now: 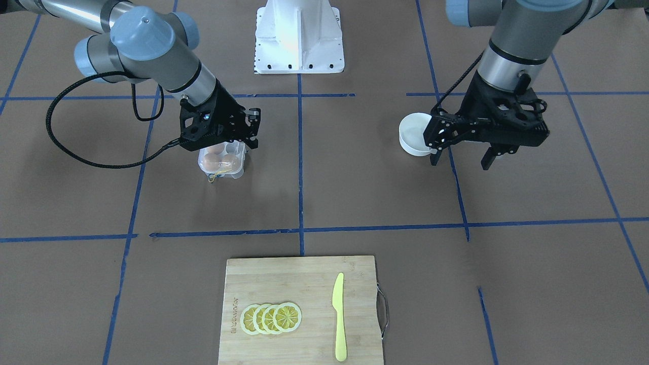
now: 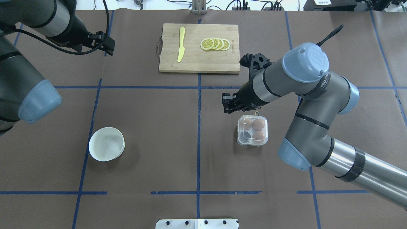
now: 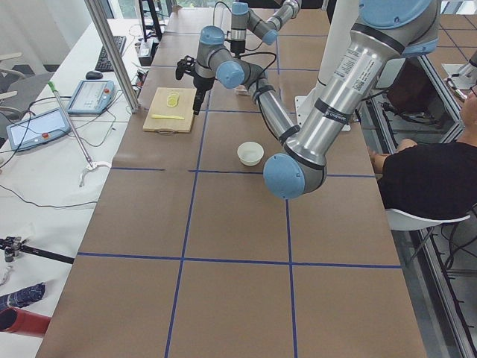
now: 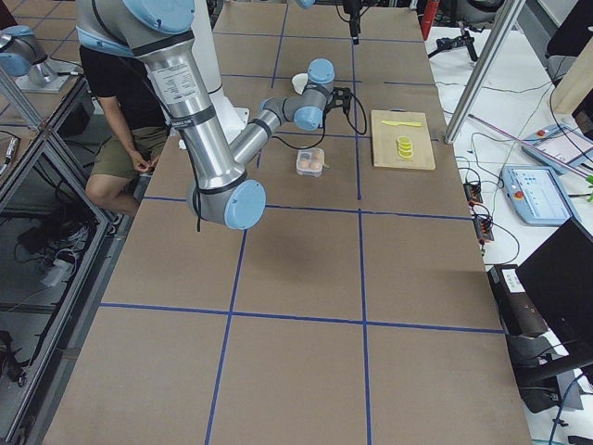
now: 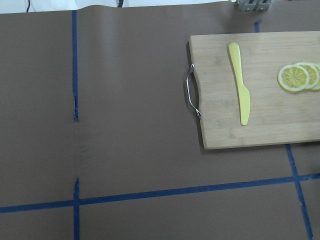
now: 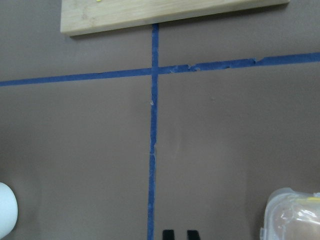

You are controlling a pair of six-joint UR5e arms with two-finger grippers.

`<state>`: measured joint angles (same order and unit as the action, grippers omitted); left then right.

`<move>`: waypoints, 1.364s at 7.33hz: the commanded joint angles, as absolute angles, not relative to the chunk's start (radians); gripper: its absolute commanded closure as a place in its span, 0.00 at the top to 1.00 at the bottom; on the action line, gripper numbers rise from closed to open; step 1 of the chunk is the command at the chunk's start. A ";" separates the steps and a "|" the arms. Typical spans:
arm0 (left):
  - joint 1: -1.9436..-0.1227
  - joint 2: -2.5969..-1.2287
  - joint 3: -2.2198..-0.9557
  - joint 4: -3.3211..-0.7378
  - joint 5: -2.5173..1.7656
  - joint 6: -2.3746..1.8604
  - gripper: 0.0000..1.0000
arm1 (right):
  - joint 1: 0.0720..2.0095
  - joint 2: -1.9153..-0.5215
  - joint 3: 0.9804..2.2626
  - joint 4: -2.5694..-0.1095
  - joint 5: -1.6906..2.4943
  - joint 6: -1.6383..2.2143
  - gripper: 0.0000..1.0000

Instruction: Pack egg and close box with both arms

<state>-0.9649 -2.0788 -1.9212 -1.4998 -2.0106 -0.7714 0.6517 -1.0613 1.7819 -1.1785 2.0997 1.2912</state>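
The box (image 2: pixel 252 130) stands on the table's right half, its clear lid down over three orange-brown eggs (image 2: pixel 259 124); one cell looks dark. It also shows in the front view (image 1: pixel 223 161) with its yellow string, and at the right wrist view's corner (image 6: pixel 292 215). My right gripper (image 2: pixel 227 103) hovers just beyond the box's far left corner, apart from it. Its fingertips (image 6: pixel 169 234) stand close together with nothing between them. My left gripper (image 1: pixel 461 159) is open and empty, raised over the table well beyond the bowl (image 1: pixel 413 134).
The white bowl (image 2: pixel 106 148) is empty, on the left half. A bamboo cutting board (image 2: pixel 198 60) at the far middle carries a yellow knife (image 2: pixel 181 44) and lemon slices (image 2: pixel 215 44). The white base pedestal (image 1: pixel 298 38) stands at the robot's edge.
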 commanded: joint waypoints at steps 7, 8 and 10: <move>-1.501 -1.793 -1.686 -1.506 -2.184 0.189 1.00 | 1.229 -1.374 1.945 -1.733 2.261 0.367 1.00; -1.532 -1.763 -1.648 -1.508 -2.193 0.265 1.00 | 1.340 -1.458 1.916 -1.729 2.346 0.219 1.00; -1.563 -1.695 -1.622 -1.519 -2.195 0.343 1.00 | 1.458 -1.569 1.850 -1.726 2.352 0.064 1.00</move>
